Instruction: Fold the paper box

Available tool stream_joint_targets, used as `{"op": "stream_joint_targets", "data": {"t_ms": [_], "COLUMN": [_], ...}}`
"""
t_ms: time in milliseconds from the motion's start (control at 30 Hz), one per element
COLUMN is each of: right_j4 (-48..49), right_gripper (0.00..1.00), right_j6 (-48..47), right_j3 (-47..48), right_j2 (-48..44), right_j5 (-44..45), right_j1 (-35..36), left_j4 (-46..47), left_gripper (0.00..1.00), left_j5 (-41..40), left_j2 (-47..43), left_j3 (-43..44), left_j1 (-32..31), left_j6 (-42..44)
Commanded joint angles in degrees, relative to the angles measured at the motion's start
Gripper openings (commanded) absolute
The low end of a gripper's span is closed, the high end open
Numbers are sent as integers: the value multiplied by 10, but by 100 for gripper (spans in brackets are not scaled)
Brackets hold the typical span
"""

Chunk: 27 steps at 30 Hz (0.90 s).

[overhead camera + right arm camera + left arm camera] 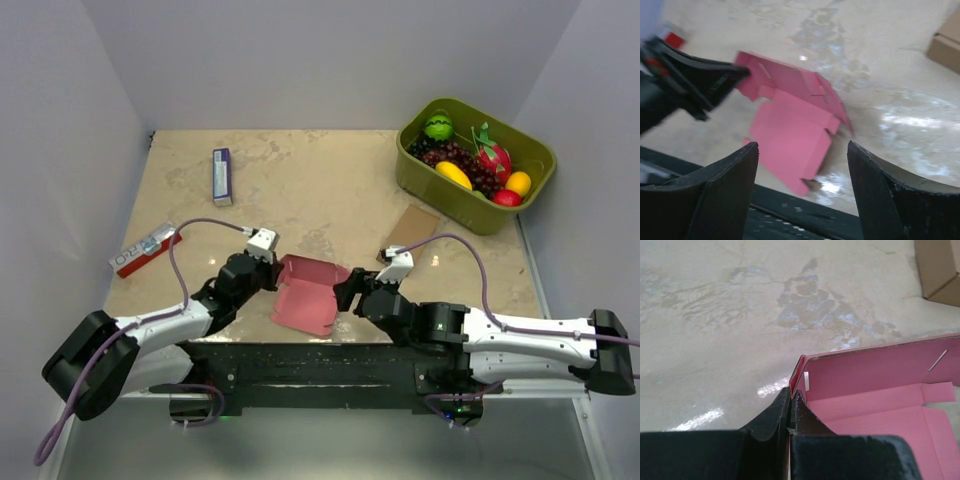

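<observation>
Between the two grippers, near the table's front edge: the paper box (308, 298) lies on the table (330, 190) — pink card, partly folded.
Box shape: one wall stands up along the far side; the other panels lie flat and reach from it toward the arm bases.
Box long axis: the standing wall runs left to right across the table, and the open inside faces up and toward the arms.
Left gripper (277, 268): clamped on the left-end corner of the standing wall; its wrist view shows the card edge pinched between the fingers (775, 414).
Right gripper (345, 288): jaws wide apart with nothing between them — just beside the box's right edge; contact cannot be told.
Right wrist view: the box lies ahead of the spread fingers (735, 175), tilted across the view.
Far right corner: green tub (531, 150) of fruit.
Beside the tub: brown cardboard box.
Left side: red-and-white packet (145, 250), well apart from the box.
</observation>
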Motion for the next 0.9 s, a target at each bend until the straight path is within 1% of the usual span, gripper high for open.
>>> {"op": "stream_joint_targets", "data": {"t_ms": [0, 33, 100, 167, 233, 267, 300, 367, 433, 633, 700, 867], "right_j4": [191, 221, 283, 291, 328, 340, 357, 380, 414, 401, 387, 389], "right_gripper": [75, 75, 73, 72, 71, 70, 70, 66, 65, 66, 66, 65], "right_j6": [123, 143, 168, 190, 208, 219, 249, 278, 301, 311, 336, 372], "right_j3": [-6, -9, -2, 34, 57, 62, 64, 57, 54, 92, 97, 96], "right_j2": [12, 44, 86, 153, 190, 225, 240, 275, 292, 344, 359, 392], "right_j5": [-48, -64, -68, -79, -93, -103, -109, -115, -110, -94, -86, -69], "right_j1": [0, 0, -2, -12, -24, -34, -40, -54, -64, -89, -94, -117], "left_j4": [43, 45, 54, 69, 78, 84, 86, 90, 93, 105, 107, 120], "left_gripper": [0, 0, 0, 0, 0, 0, 0, 0, 0, 0, 0, 0], "left_j5": [-97, -110, -118, -124, -122, -122, -123, -130, -136, -136, -135, -140], "left_j2": [-15, -14, -15, -17, -21, -23, -23, -30, -40, -45, -43, -47], "left_j3": [-31, -37, -43, -54, -62, -63, -66, -70, -77, -84, -84, -93], "left_j1": [-14, -16, -23, -23, -25, -26, -27, -28, -28, -28, -28, -30], "left_j6": [-25, -29, -31, -33, -35, -35, -35, -34, -31, -29, -31, -34]}}
